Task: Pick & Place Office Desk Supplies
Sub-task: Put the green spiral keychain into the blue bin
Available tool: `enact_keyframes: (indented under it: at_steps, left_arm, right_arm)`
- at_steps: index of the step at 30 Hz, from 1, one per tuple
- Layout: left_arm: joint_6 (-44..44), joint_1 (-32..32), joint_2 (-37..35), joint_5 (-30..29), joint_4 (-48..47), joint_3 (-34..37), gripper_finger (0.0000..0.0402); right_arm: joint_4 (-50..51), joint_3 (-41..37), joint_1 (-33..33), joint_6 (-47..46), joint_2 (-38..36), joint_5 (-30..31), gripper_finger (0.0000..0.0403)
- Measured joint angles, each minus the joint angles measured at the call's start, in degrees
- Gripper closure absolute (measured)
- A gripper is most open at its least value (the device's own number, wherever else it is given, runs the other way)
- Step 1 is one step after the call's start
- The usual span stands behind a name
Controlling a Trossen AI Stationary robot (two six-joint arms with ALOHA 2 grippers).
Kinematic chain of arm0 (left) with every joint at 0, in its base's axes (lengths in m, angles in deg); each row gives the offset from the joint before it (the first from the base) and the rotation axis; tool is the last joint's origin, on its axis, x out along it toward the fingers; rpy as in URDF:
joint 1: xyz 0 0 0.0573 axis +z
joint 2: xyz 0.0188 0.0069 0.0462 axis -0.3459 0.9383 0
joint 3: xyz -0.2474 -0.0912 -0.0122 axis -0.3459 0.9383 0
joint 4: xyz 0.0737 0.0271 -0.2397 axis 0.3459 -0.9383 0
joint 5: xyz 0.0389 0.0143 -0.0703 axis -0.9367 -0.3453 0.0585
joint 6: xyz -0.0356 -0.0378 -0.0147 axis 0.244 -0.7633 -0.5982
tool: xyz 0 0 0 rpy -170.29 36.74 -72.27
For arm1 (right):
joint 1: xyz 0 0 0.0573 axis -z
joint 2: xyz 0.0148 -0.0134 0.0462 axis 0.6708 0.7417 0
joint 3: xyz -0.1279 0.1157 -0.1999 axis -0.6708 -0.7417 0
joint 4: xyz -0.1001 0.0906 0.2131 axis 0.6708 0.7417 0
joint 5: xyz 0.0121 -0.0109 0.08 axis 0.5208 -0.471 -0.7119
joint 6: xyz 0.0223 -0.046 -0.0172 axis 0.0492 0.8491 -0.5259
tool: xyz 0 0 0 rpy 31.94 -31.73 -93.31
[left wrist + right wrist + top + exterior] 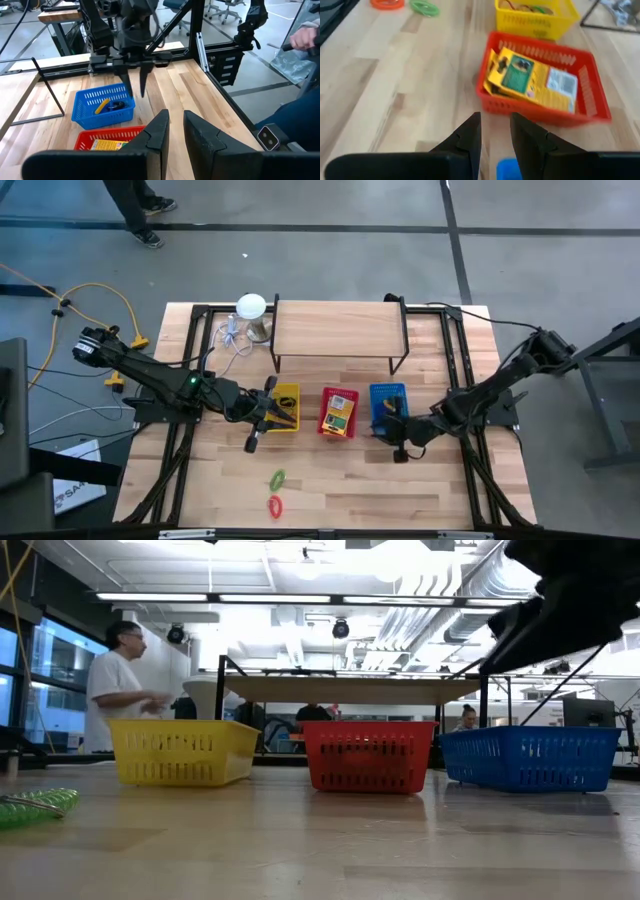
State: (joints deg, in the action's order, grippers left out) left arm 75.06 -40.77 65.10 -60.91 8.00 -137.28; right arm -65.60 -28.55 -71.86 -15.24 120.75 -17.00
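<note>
High view: three baskets in a row before a raised wooden shelf (338, 330), namely yellow basket (285, 409), red basket (338, 413), blue basket (388, 406); white lamp (250, 307) behind. Two rubber-band rings on bare table, green ring (277, 478) and orange ring (275, 505), well apart from both grippers. Yellow-and-green card boxes (530, 80) inside red basket. Left gripper (262, 423) by yellow basket, fingers narrowly parted, empty. Right gripper (398, 442) beside blue basket, slightly spread, empty.
</note>
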Motion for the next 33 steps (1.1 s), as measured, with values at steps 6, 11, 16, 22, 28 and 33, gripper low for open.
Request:
enact_keyframes:
  at_steps: [6,11,16,22,28,33]
  left_arm:
    - [0.0,0.0,0.0,0.0,0.0,0.0,0.0347]
    - [0.0,0.0,0.0,0.0,0.0,0.0,0.0347]
    - [0.0,0.0,0.0,0.0,0.0,0.0,0.0347]
    - [0.0,0.0,0.0,0.0,0.0,0.0,0.0347]
    - [0.0,0.0,0.0,0.0,0.0,0.0,0.0347]
    - [0.0,0.0,0.0,0.0,0.0,0.0,0.0347]
  right_arm:
    - [0.0,6.1,0.0,4.7,5.6,-0.6,0.0311]
    - [-2.1,9.8,0.0,8.2,10.2,-1.1,0.0311]
    - [-6.3,11.6,0.2,10.1,14.4,-2.8,0.0311]
    - [-11.3,13.0,0.3,12.5,18.9,-5.6,0.0311]
    - [-12.6,15.3,0.3,15.6,20.9,-6.9,0.0311]
    - [-12.3,15.5,0.5,15.7,20.9,-6.6,0.0311]
